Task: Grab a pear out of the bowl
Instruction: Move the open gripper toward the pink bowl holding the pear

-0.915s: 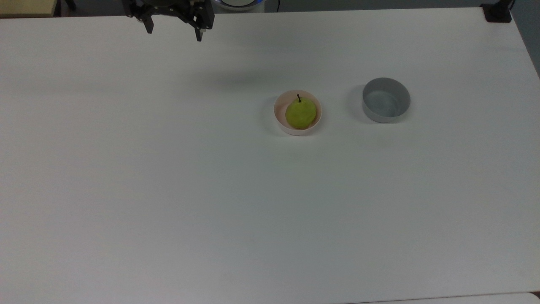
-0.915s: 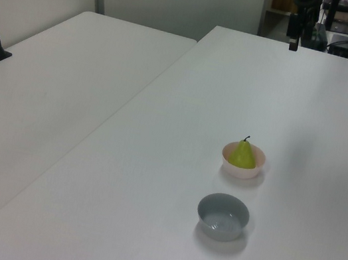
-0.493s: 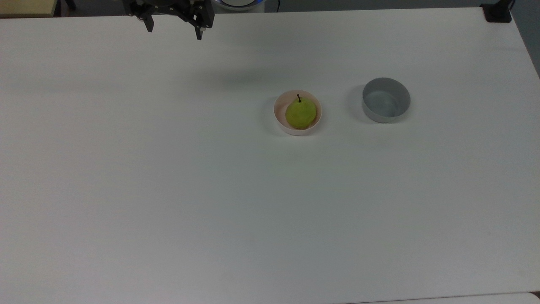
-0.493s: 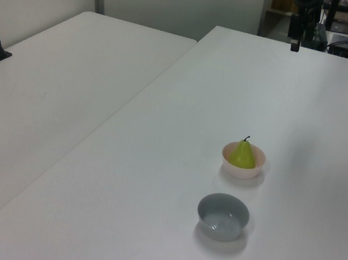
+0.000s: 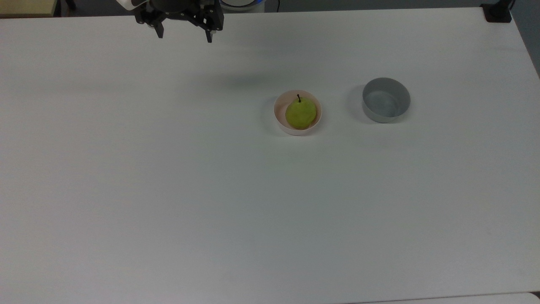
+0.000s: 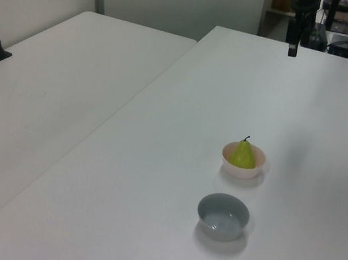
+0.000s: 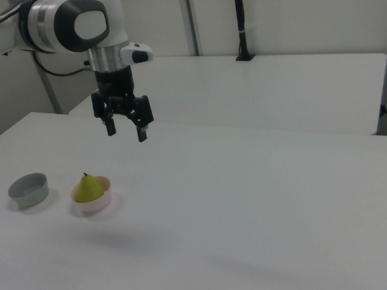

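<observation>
Pincer [image 7: 125,131]: fingers spread wide, holding nothing, high above the bench [image 5: 168,190].
Pear [image 5: 300,113]: upright in pink bowl [image 5: 279,121].
Grey bowl [image 5: 385,100]: just beside.

Arm raised, gripper pointed down

The gripper [image 7: 126,132] is held high, its two fingers [image 5: 160,31] spread wide apart with nothing gripped between them.

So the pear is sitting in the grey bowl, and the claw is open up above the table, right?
Not quite. The pear sits in the pale pink bowl; the grey bowl beside it holds nothing, as the top view shows. The rest is right: the claw is open, up above the table.
</observation>
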{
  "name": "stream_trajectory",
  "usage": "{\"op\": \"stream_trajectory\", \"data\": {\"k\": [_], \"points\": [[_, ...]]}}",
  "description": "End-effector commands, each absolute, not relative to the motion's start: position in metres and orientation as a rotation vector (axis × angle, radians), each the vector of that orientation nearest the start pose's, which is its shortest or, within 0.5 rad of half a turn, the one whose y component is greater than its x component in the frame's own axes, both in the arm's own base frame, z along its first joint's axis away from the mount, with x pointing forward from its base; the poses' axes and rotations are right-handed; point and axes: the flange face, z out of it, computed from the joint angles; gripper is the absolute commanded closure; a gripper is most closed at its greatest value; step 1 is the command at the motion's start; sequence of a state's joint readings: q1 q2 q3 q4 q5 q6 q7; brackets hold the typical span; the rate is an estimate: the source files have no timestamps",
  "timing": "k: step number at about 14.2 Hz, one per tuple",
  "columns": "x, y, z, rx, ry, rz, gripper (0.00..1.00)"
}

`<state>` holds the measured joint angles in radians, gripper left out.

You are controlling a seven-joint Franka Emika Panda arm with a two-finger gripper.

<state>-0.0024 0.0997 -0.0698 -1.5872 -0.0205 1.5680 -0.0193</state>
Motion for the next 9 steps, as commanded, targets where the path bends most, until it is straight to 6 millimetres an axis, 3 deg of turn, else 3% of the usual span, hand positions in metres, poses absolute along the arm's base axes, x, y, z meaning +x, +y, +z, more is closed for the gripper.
{"op": "stream_trajectory", "data": {"k": [1, 3, 6, 7, 9], "points": [[0.584, 0.02, 0.567, -3.102, -0.108, 0.161, 0.0], [0.584, 0.071, 0.565, -3.1, -0.242, 0.161, 0.0], [0.583, 0.121, 0.574, -3.095, -0.347, 0.09, 0.0], [0.586, 0.136, 0.564, -3.095, -0.385, 0.084, 0.0], [0.601, 0.158, 0.516, -3.109, -0.433, 0.166, 0.0]]}}
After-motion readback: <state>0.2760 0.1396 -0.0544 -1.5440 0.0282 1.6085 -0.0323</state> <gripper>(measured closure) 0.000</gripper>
